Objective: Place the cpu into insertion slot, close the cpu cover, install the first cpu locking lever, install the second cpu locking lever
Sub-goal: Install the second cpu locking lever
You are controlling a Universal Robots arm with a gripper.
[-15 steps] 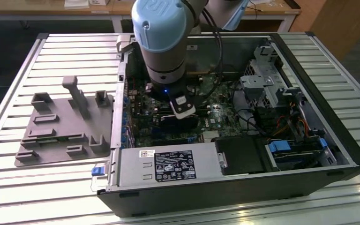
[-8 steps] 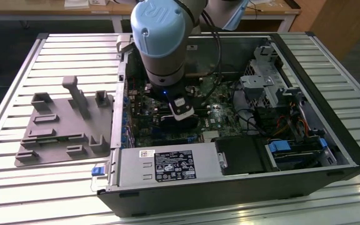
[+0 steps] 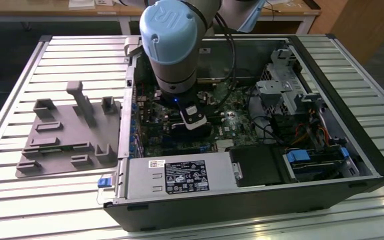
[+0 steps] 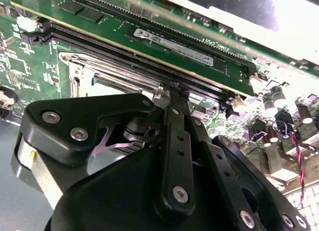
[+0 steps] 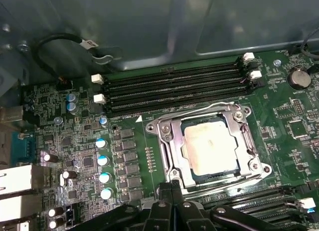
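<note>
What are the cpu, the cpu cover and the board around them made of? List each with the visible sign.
cpu: dull grey metal top, apparently; matte, with pale smears.
cpu cover: bright bare metal, probably steel; it glints along thin stamped edges.
Circuit board: green laminate, probably fibreglass; glossy coating, fine traces and soldered parts.

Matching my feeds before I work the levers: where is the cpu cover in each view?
Exterior view: hidden beneath the end effector.
First wrist view: the cpu cover frames the cpu, just beyond the end effector.
Second wrist view: the cpu cover lies just past the end effector.
Shared landmark: the end effector.
</note>
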